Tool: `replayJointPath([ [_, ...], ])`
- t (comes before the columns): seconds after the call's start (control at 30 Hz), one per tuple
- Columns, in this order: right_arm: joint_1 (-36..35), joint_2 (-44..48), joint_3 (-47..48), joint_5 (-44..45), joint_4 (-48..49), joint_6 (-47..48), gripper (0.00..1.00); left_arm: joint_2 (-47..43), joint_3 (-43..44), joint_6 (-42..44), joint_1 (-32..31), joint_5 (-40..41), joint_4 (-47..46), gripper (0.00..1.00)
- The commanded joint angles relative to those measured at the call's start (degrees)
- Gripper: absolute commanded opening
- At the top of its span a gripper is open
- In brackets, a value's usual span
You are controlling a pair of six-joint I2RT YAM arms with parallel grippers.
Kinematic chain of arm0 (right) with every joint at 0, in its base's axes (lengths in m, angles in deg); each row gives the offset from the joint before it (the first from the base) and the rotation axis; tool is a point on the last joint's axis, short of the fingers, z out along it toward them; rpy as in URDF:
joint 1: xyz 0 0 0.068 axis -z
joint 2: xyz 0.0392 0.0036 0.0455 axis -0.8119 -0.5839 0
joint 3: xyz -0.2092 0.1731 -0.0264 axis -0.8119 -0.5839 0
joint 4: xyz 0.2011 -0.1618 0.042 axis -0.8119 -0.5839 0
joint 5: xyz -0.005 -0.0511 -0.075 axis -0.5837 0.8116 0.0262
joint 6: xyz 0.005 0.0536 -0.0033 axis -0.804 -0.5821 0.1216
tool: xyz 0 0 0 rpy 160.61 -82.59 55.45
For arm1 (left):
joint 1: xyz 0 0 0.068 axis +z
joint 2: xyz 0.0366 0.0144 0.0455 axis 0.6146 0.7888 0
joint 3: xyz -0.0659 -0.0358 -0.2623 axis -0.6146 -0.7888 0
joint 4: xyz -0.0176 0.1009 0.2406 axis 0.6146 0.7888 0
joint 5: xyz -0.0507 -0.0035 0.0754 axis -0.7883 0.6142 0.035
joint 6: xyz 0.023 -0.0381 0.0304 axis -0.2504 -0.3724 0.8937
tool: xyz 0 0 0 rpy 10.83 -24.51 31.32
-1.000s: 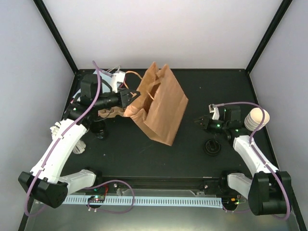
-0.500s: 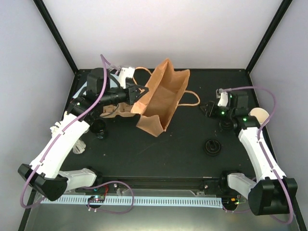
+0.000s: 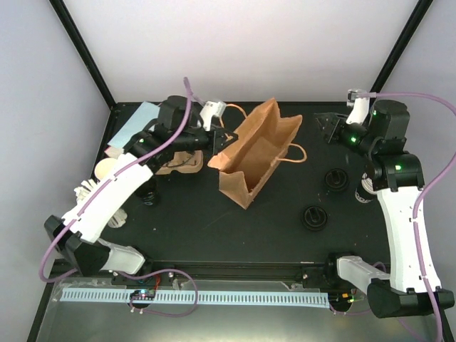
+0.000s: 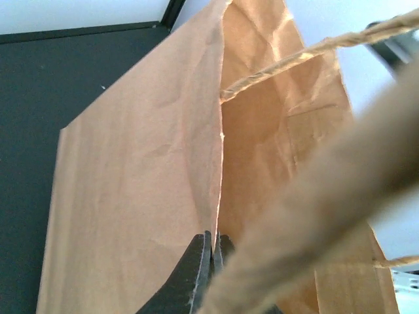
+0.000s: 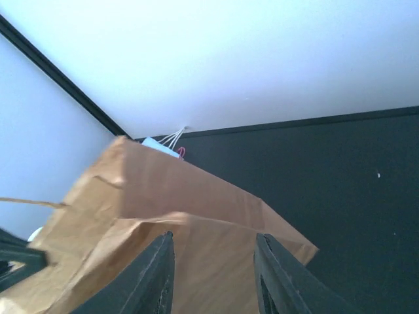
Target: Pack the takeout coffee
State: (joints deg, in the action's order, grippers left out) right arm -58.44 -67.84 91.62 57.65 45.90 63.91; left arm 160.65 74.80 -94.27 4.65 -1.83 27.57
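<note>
As the top view has it, table (image 3: 285,235): black, with everything of the task on it.
Brown bag (image 3: 251,158): mid-table, upright, tilted, mouth towards the far right; one twine handle (image 3: 297,152) hangs off its right side.
Left arm: reaches from the near left to the bag's left rim.
Right arm: raised over the far right corner, well apart from the bag.
Pale-blue bag (image 3: 134,122): flat at the far left corner; only the top view shows it plainly.
Left gripper (image 3: 219,140): at the bag's rim; from above the bite itself is too small to judge.
Left wrist view: the left gripper (image 4: 211,243) is pinched tight on the paper edge, with the bag's wall to the left and its inside to the right.
Right gripper (image 3: 330,128): from above, small and dark, the gap unclear.
Right wrist view: its fingers (image 5: 155,275) stand partly apart with nothing between them, the bag beyond.
Takeout coffee, left: a cream-mouthed cup (image 3: 107,169) and a black cup (image 3: 147,194) beside the left arm, outside the bag.
Takeout coffee, right: a black round piece (image 3: 335,178), cup or lid I cannot tell; a lid (image 3: 313,216) nearer; another cup (image 3: 363,192) half hidden by the right arm.
Wrist views: neither shows any cup.
</note>
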Motion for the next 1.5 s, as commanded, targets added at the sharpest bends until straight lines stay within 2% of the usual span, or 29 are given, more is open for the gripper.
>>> replayJointPath([
  [0.0, -1.38, -1.12, 4.12, 0.16, -5.02, 2.69, 0.35, 3.81, 7.70, 5.94, -3.21, 7.68, 7.02, 0.01],
  [0.17, -4.46, -3.24, 8.72, 0.77, -7.42, 5.36, 0.34, 7.32, 13.52, 12.25, -7.06, 16.18, 15.32, 0.01],
  [0.33, -8.95, -5.08, 11.77, 1.09, -8.34, 6.91, 0.30, 7.68, 14.79, 15.61, -9.76, 22.13, 16.82, 0.02],
  [0.43, -12.67, -4.98, 11.44, 0.49, -7.47, 8.32, 0.22, 7.18, 14.89, 16.61, -10.43, 23.64, 16.89, 0.02],
  [0.53, -15.31, -3.97, 9.67, 1.27, -6.16, 9.43, 0.03, 6.63, 14.84, 17.55, -10.83, 23.53, 16.87, 0.02],
  [0.57, -15.95, -3.46, 8.75, 2.03, -5.59, 9.49, 0.01, 6.46, 14.75, 17.87, -10.89, 23.36, 16.94, 0.02],
  [0.67, -16.36, -0.69, 4.02, 2.30, -2.16, 9.18, 0.01, 5.54, 14.45, 18.64, -11.01, 23.01, 16.47, 0.02],
  [0.83, -16.30, 9.01, -7.81, 0.73, 13.05, 11.26, 0.01, 3.66, 12.28, 19.64, -11.09, 21.28, 14.56, 0.02],
  [0.93, -16.32, 12.23, -10.99, -0.70, 17.23, 13.84, 0.01, 3.02, 11.42, 20.13, -11.24, 20.73, 14.40, 0.02],
  [1.07, -16.32, 10.70, -7.92, -3.91, 12.49, 19.40, 0.01, 2.73, 11.08, 20.81, -11.69, 20.45, 14.75, 0.02],
  [1.23, -16.42, 7.11, -2.82, -4.84, 6.28, 21.54, 0.01, 2.00, 9.85, 20.99, -11.98, 20.54, 14.11, 0.02],
  [1.47, -20.02, 7.34, -3.57, -5.13, 5.12, 29.72, 0.01, 1.44, 9.14, 21.45, -12.33, 20.32, 13.78, 0.02],
])
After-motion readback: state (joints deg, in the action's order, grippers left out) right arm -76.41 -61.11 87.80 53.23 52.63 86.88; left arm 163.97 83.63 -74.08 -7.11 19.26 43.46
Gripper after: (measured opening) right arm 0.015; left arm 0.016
